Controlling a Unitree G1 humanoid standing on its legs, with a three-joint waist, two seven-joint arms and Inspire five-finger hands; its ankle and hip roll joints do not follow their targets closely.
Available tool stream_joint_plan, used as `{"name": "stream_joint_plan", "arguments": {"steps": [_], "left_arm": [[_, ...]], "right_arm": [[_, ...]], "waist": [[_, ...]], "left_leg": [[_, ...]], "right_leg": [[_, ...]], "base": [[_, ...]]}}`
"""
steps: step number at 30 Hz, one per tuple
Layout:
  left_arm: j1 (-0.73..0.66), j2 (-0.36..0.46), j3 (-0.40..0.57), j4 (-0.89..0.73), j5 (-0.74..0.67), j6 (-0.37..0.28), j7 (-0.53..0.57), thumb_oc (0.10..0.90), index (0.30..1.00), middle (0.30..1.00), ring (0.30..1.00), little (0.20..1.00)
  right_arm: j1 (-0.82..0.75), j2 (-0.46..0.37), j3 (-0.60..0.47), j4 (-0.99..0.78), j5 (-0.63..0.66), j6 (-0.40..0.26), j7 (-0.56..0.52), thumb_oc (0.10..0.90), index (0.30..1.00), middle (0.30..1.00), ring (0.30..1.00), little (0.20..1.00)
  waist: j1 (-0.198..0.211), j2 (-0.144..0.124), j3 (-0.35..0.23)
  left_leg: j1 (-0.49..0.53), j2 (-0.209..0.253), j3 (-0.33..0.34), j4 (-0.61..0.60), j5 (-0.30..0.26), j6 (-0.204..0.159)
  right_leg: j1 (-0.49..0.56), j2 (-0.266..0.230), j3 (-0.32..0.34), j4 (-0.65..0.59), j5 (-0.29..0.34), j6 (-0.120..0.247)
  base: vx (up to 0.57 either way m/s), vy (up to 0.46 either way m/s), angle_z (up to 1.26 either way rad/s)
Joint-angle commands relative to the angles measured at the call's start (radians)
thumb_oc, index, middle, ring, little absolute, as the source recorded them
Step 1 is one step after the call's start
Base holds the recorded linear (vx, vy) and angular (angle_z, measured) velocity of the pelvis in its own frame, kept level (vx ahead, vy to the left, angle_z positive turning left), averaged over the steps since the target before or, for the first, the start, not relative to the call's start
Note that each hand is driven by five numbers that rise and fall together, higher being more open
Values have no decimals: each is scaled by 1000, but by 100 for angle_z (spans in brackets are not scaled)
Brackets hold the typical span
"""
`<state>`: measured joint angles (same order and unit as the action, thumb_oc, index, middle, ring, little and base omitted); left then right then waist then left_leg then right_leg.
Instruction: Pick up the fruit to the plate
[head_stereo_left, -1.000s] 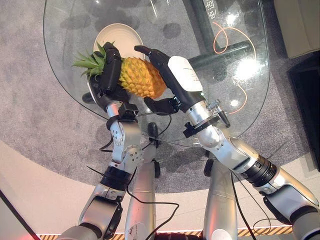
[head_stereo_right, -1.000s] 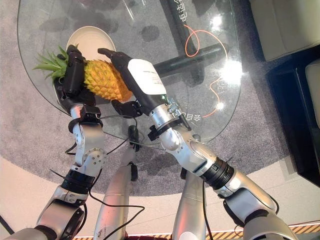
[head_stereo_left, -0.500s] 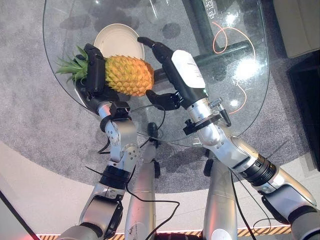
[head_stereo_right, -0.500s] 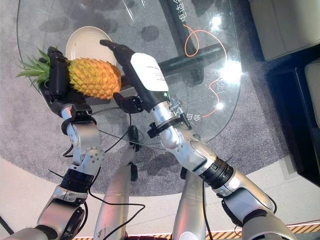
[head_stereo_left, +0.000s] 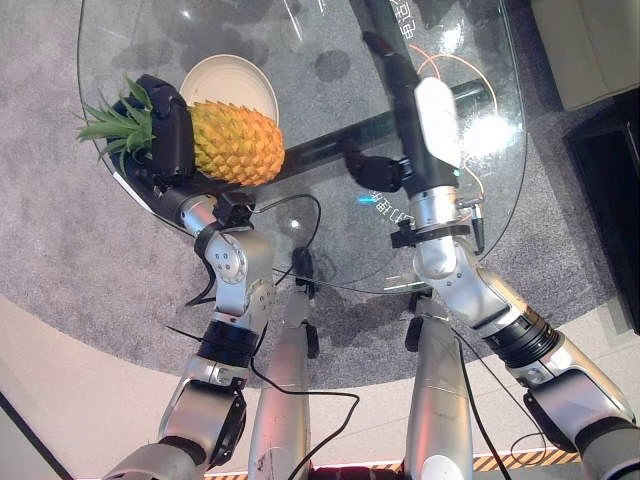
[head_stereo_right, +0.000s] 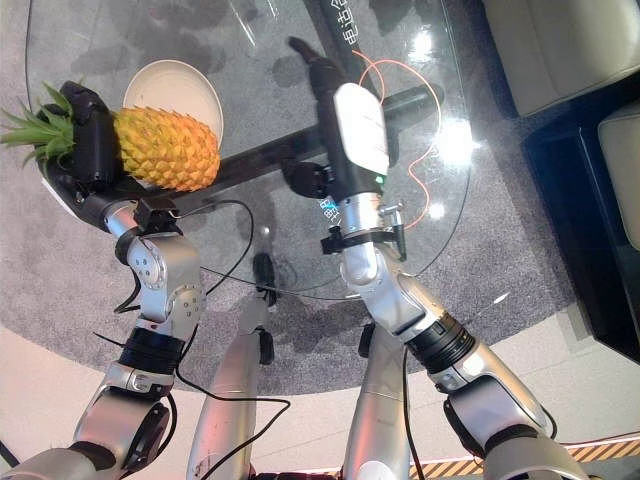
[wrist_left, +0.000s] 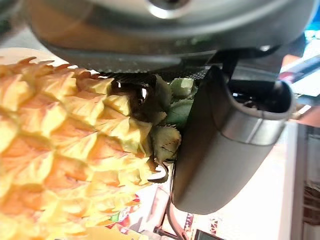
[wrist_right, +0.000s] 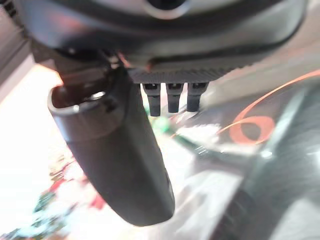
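Orange-yellow pineapple (head_stereo_left: 233, 143) with diamond-scaled skin and a green spiky leaf crown at its left end; in the left wrist view the scales show pale yellow with orange shading. Dark black left hand (head_stereo_left: 168, 135) wraps its crown end. Plain cream-white round plate (head_stereo_left: 230, 80) far-left on the clear round glass table (head_stereo_left: 480, 220). Dark right hand (head_stereo_left: 415, 125) bears a white back cover. Mottled grey carpet (head_stereo_left: 60, 230) beneath, with a thin orange cord (head_stereo_left: 485, 190) looping under the glass.
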<state>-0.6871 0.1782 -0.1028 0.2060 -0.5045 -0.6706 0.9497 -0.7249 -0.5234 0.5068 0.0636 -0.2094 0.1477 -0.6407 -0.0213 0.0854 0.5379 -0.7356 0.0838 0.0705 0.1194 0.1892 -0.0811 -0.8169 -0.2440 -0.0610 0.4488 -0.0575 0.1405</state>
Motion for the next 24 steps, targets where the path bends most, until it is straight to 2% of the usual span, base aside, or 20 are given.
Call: {"name": "stream_joint_plan", "arguments": {"steps": [1, 7, 11, 13, 15, 20, 24], "left_arm": [[-149, 103, 51, 2, 147, -138, 21, 100, 300, 300, 300, 200], [-162, 148, 75, 87, 199, -180, 78, 100, 300, 300, 300, 200], [-193, 186, 79, 136, 221, -175, 120, 100, 300, 300, 300, 200], [-234, 233, 78, 189, 225, -158, 142, 100, 300, 300, 300, 200], [-258, 261, 75, 218, 218, -148, 148, 100, 300, 300, 300, 200], [-367, 359, 38, 333, 187, -106, 188, 100, 300, 300, 300, 200], [-447, 417, -5, 428, 178, -70, 220, 100, 300, 300, 300, 200]], "right_arm": [[-44, -7, -53, -50, 7, -84, -113, 800, 900, 900, 900, 900], [57, -10, -121, 123, 93, -123, -227, 800, 900, 900, 900, 900], [78, -26, -143, 239, 164, -151, -272, 800, 900, 900, 900, 900], [82, -42, -160, 354, 245, -194, -298, 800, 900, 900, 900, 900], [84, -48, -169, 405, 292, -203, -304, 800, 900, 900, 900, 900], [94, -63, -176, 589, 430, -274, -291, 800, 900, 900, 900, 900], [105, -52, -190, 736, 478, -329, -245, 800, 900, 900, 900, 900]], "waist": [[-5, -23, -18], [-29, -24, -18], [-37, -25, -18], [-43, -26, -18], [-46, -27, -18], [-59, -31, -18], [-70, -34, -18]], "left_leg": [[25, -50, 1, 21, -96, -3], [33, -43, 13, 17, -102, -4], [36, -36, 20, 16, -106, -6], [33, -32, 25, 22, -108, -9], [31, -30, 26, 26, -110, -10], [25, -20, 37, 32, -114, -13], [25, -13, 42, 41, -116, -17]], "right_leg": [[58, 53, -59, -186, 87, -14], [53, 59, -42, -181, 79, -17], [52, 63, -37, -180, 77, -19], [48, 68, -32, -175, 75, -22], [45, 70, -31, -172, 73, -23], [41, 74, -29, -172, 71, -28], [40, 77, -25, -166, 67, -31]], "base": [[-1, 48, -4], [3, 52, -7], [-10, 30, -7], [9, 27, -5], [8, 7, -2], [-2, 4, -3], [-6, 8, -4]]}}
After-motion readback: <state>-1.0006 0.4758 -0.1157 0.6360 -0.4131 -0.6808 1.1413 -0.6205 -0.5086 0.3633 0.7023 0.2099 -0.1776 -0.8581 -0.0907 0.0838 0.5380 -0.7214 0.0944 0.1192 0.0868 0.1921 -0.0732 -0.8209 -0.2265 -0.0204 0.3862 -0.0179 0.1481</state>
